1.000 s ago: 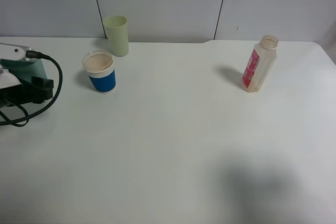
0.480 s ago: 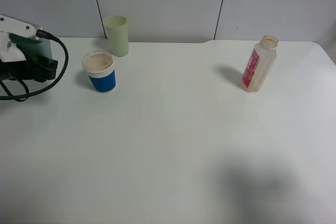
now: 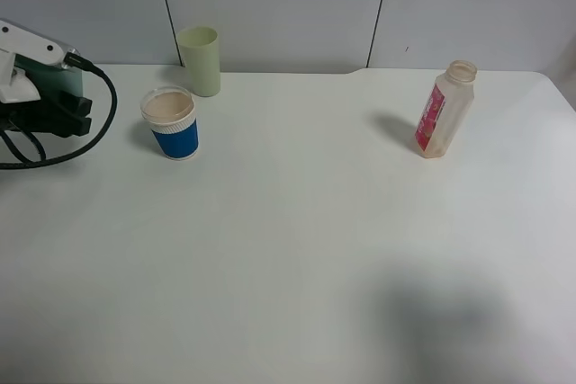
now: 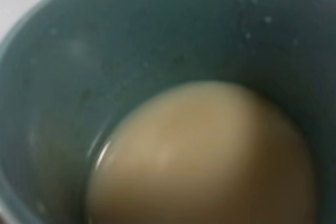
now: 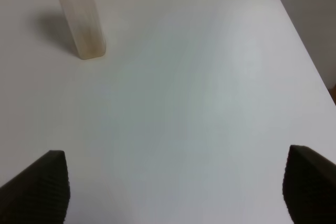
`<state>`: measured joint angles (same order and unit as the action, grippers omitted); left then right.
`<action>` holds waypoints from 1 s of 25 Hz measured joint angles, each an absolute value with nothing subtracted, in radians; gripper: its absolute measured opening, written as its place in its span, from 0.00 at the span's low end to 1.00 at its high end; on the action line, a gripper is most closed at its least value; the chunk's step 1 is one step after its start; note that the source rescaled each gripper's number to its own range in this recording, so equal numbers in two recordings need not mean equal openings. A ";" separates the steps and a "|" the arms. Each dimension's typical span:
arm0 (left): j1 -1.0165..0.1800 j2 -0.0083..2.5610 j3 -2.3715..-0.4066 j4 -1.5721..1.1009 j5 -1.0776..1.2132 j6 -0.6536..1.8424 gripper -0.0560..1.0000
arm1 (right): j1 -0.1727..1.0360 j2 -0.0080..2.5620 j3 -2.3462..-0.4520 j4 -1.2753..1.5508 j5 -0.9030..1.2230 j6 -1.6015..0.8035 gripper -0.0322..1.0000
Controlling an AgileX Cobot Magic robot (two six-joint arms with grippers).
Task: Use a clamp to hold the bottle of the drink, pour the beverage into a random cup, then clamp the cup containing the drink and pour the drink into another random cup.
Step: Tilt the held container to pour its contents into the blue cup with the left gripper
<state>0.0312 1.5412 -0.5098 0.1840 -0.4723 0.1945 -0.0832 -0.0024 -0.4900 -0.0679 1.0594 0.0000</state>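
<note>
The left gripper (image 3: 43, 107) clamps the teal cup (image 3: 58, 87) upright. The blue paper cup (image 3: 171, 123) stands near, to its right. The right gripper (image 5: 173, 187) gapes empty.

A white table (image 3: 297, 258) is carrying three things, all toward its far side. At the far left a blue paper cup (image 3: 172, 128) is standing upright with a pale green tumbler (image 3: 200, 60) just behind it. A clear bottle (image 3: 443, 111) with a red label is standing well apart at the far right.

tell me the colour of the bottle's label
The label on the bottle is red-pink; the exterior high view shows it best.
</note>
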 joint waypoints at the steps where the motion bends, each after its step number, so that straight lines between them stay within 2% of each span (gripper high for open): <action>1: 0.031 1.541 -0.510 0.159 -0.472 0.221 0.05 | -0.083 -0.002 -0.490 -0.068 1.059 0.000 0.68; 12: 0.031 1.541 -0.510 0.074 -0.500 0.291 0.05 | -0.083 -0.002 -0.490 -0.068 1.059 0.000 0.68; 16: 0.031 1.556 -0.511 0.170 -0.526 0.189 0.05 | -0.083 -0.002 -0.490 -0.068 1.059 0.000 0.68; 25: 0.025 1.644 -0.565 0.203 -0.543 0.169 0.05 | -0.083 -0.002 -0.490 -0.068 1.059 0.000 0.68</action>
